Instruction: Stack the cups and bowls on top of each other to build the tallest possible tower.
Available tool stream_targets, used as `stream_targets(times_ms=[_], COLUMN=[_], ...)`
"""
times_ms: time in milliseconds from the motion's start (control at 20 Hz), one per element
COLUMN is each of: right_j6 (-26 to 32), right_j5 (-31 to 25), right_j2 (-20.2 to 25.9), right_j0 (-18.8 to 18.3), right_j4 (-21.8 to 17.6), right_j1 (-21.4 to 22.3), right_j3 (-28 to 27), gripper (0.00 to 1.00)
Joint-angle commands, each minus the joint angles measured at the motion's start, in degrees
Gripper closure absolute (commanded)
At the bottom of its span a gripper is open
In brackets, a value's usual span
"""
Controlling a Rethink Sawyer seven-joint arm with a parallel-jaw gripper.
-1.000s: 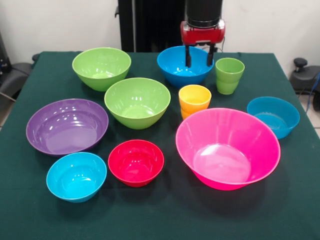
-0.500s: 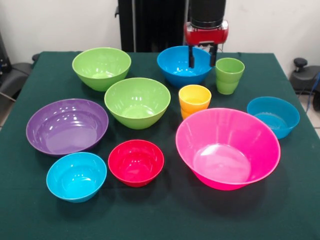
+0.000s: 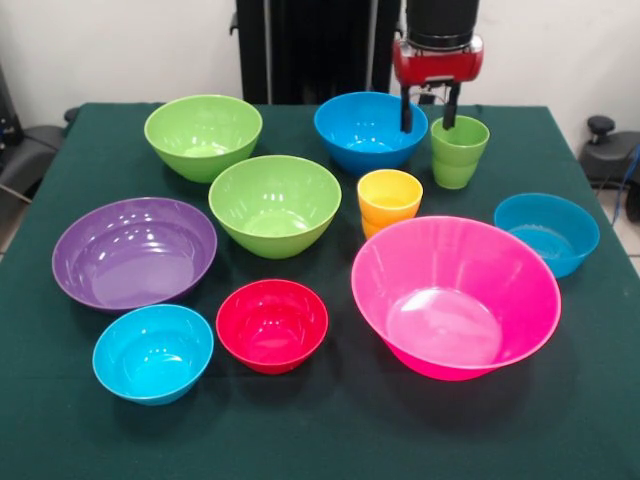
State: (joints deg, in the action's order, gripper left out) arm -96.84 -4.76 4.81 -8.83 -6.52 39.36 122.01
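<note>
Tool upper right of frame, fingers spread with nothing between them, hanging between the blue bowl and light green cup; contact with either looks unlikely, hard to tell. Yellow-orange cup just below. Pink bowl lower right. No stack: every bowl sits singly on the green surface.

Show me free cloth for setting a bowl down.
Bare cloth runs along the near edge of the table, below the cyan bowl, red bowl and pink bowl. The middle is crowded: yellow cup sits close against pink.
</note>
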Motion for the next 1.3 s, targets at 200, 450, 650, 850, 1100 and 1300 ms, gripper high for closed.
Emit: stream_targets(times_ms=[200,450,650,850,1100,1300], right_j6=[-13.5,-16.6,-18.0,-19.6,-22.0,-22.8], right_j5=[3.3,4.6,5.0,5.4,7.0,6.7], right_j2=[1.0,0.4,0.5,0.3,-1.0,-0.9], right_j0=[2.8,4.7,5.3,6.3,8.7,9.0], right_j4=[1.7,1.6,1.2,1.2,1.4,1.2], right_j1=[2.9,2.8,1.5,0.8,-0.1,-0.8], right_j3=[3.1,4.1,3.5,3.3,2.7,2.0], gripper=[0.0,0.0,0.0,0.0,0.0,0.0])
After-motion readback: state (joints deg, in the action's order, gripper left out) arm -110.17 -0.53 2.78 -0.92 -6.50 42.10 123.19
